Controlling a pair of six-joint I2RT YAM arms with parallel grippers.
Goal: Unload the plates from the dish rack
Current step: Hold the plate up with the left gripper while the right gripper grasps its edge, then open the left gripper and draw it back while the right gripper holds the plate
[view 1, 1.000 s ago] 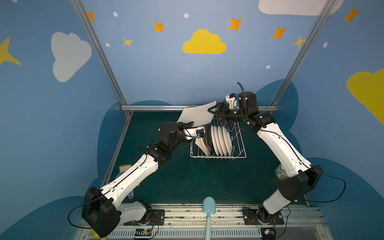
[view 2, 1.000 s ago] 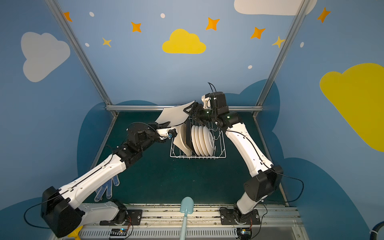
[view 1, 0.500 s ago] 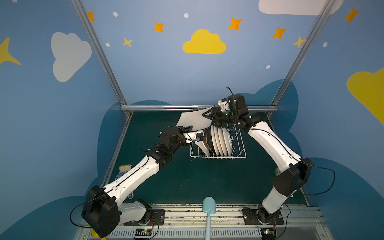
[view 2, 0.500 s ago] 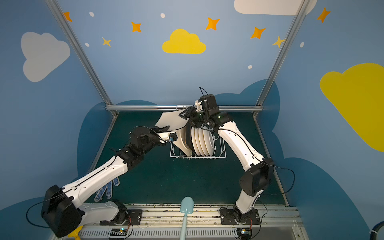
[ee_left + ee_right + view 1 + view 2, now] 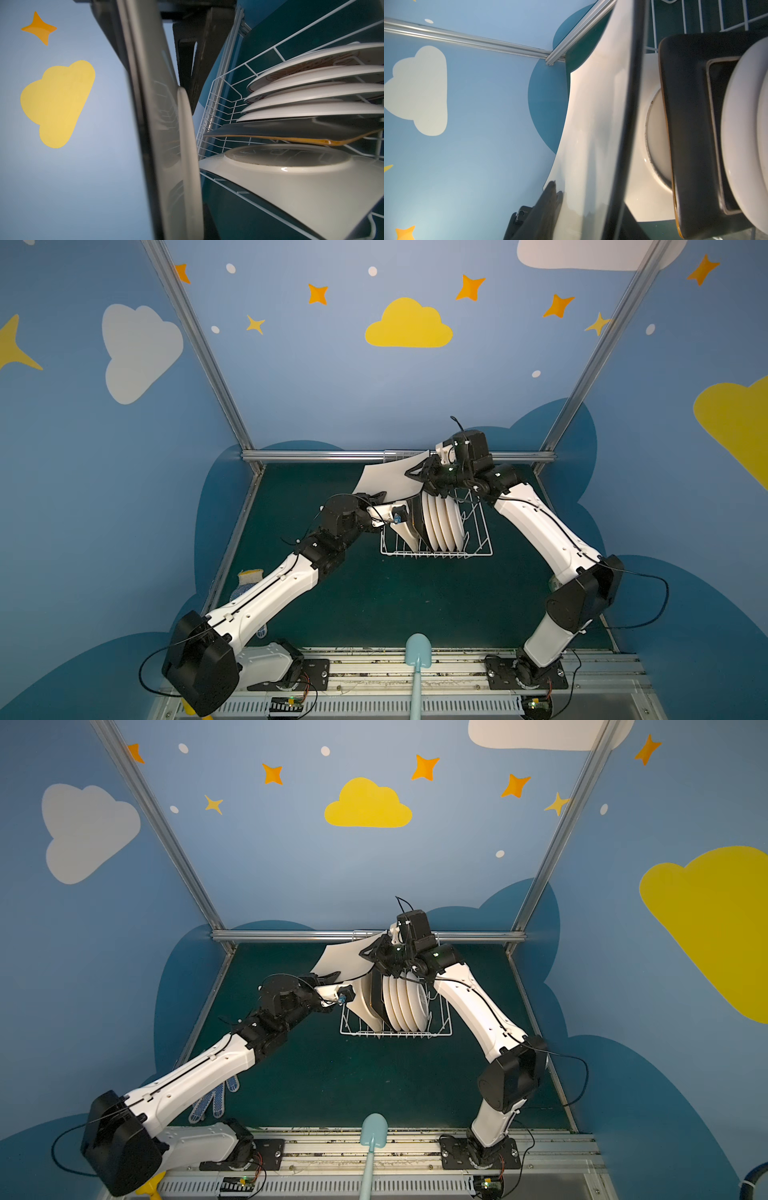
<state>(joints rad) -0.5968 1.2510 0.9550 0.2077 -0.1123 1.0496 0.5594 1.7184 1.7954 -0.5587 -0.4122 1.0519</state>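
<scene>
Top views: both show the green table [image 5: 374, 605], with the dish rack [image 5: 482, 551] past its middle toward 12 o'clock.
Raised plate: a large cream square raised plate [image 5: 392, 477] hangs clear of the rack, above its 11 o'clock corner. Its face is tipped toward the camera and its diagonal runs from 7 to 2 o'clock.
Plates in rack: a second cream plate [image 5: 405, 531], a black plate [image 5: 291, 131] and four round plates [image 5: 442, 522] stand on edge, ranked from 9 toward 3 o'clock.
Left gripper: the left gripper [image 5: 376, 498] is clamped on the raised plate's 7 o'clock corner.
Right gripper: the right gripper [image 5: 422, 475] sits at the plate's 3 o'clock edge, with its jaws either side of the rim in the right wrist view. I cannot tell whether they pinch it.
Key relation: the plate spans the gap between both grippers and meets the right one edge-on.
Next move, as a judgement: the right gripper likely secures that edge so the plate can be carried off the rack. A weak pinch could let it swing on the left corner.
</scene>
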